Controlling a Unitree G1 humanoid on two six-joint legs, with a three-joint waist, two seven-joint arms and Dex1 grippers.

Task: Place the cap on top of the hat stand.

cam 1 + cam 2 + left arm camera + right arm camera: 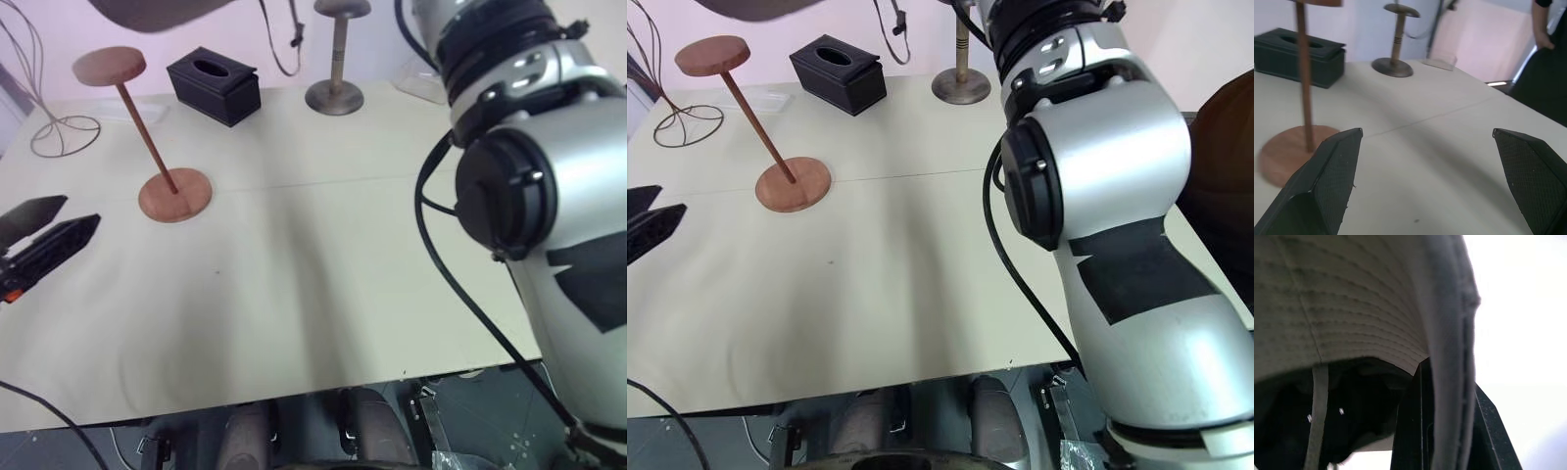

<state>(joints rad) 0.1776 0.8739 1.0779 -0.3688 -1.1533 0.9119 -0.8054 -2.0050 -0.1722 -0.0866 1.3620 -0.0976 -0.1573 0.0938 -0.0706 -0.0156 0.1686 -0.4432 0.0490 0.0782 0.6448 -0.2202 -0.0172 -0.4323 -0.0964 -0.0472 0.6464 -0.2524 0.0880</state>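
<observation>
Right fingers [1415,431] clenched on the grey cap's [1352,308] brim, cap held high above the table [323,255]; left fingers [1528,176] spread wide, empty, near the hat stand [137,108].

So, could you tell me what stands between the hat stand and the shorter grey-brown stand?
A black box sits between the hat stand and the grey-brown stand, in the eye views.

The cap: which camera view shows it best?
The right wrist view: the cap is close, its brim pinched in the shut right gripper. The eye views catch an edge at the top, cord hanging. The left wrist view adds nothing.
</observation>
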